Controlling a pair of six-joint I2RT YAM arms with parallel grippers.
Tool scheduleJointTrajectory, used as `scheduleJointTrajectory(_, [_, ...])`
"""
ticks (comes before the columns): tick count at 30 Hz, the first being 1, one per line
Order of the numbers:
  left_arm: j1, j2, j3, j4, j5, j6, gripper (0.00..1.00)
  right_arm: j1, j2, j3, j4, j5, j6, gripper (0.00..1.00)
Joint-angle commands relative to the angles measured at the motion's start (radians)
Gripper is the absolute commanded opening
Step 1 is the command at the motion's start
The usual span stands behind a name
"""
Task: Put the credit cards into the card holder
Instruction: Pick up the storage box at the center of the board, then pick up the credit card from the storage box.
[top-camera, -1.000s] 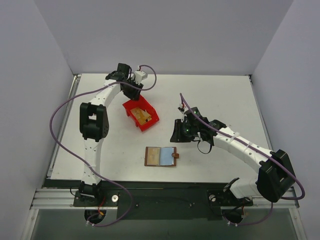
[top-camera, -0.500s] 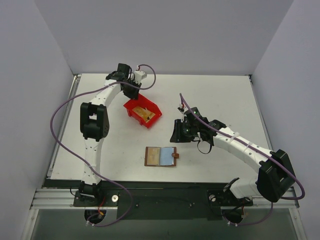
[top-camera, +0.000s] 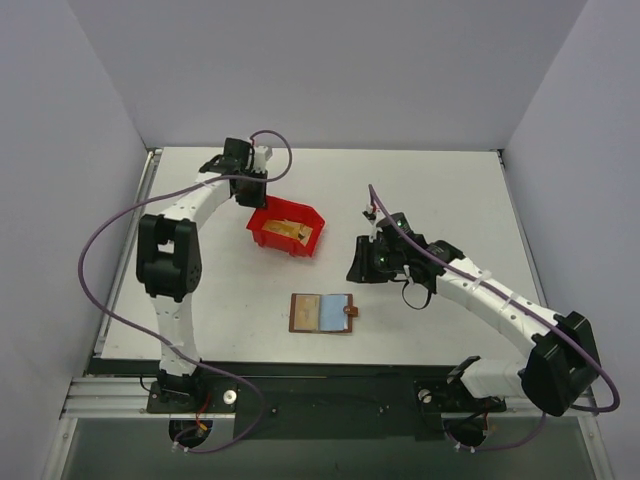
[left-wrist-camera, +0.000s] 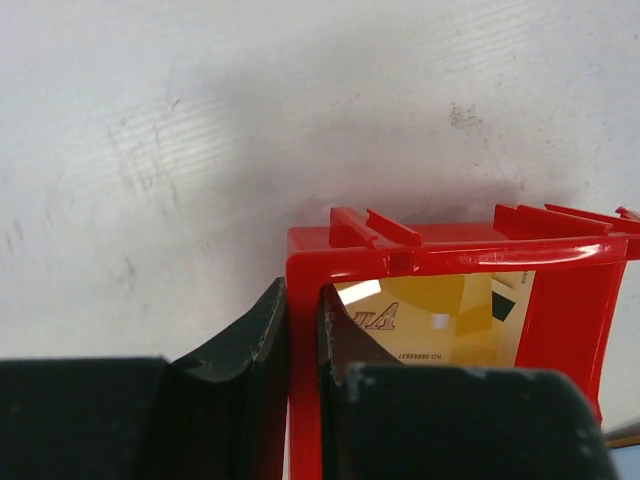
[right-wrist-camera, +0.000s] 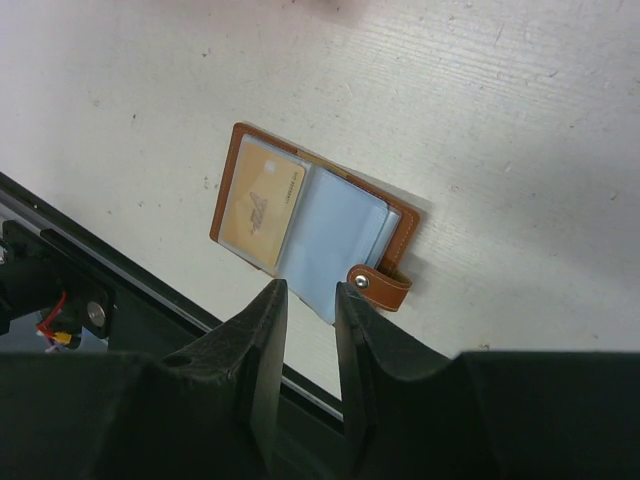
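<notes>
The left arm (top-camera: 190, 205) reaches to the far part of the surface (top-camera: 440, 190). The left jaws are pinched on a wall of the red bin (top-camera: 262, 222). In the wrist view, one of its fingers (left-wrist-camera: 245, 350) lies outside that wall and the other inside, with the red plastic tight between them. From above, this grip sits at the bin's 10 o'clock corner. Whether the bin rests on the surface or is raised off it cannot be told.

The credit cards (left-wrist-camera: 440, 320) lie flat on the bin's floor. They are gold-tan with small printed marks, and one has a dark patch toward its 3 o'clock edge. Their number cannot be made out.

The card holder (top-camera: 322, 313) lies open and flat near the front edge of the surface, at about 5 o'clock from the bin and well apart from it. Its light blue pockets face up. From above, the brown snap tab (right-wrist-camera: 380, 285) sticks out at its 3 o'clock side. A gold card (right-wrist-camera: 262, 205) already sits in the pocket at the 9 o'clock end.

The right arm (top-camera: 480, 290) comes in from the 4 o'clock side. The right jaws hang above the surface at about 1 o'clock from the card holder, with only a narrow gap and nothing between them. In its wrist view, the fingers (right-wrist-camera: 255, 340) frame the card holder below without touching it.
</notes>
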Motion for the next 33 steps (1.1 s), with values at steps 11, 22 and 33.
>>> scheduleJointTrajectory(11, [-0.187,-0.754,-0.726,0.423,-0.338,-0.550,0.00,-0.011,-0.122,0.136,-0.098,-0.036,-0.109,0.19])
scheduleJointTrajectory(22, [-0.415,-1.240,-1.319,0.795,-0.541,-0.653,0.00,0.022,-0.155,0.148,-0.067,-0.167,-0.188,0.21])
scheduleJointTrajectory(33, [-0.650,-1.456,-1.537,0.924,-0.923,-0.674,0.00,0.278,-0.046,0.145,-0.015,0.011,-0.228,0.24])
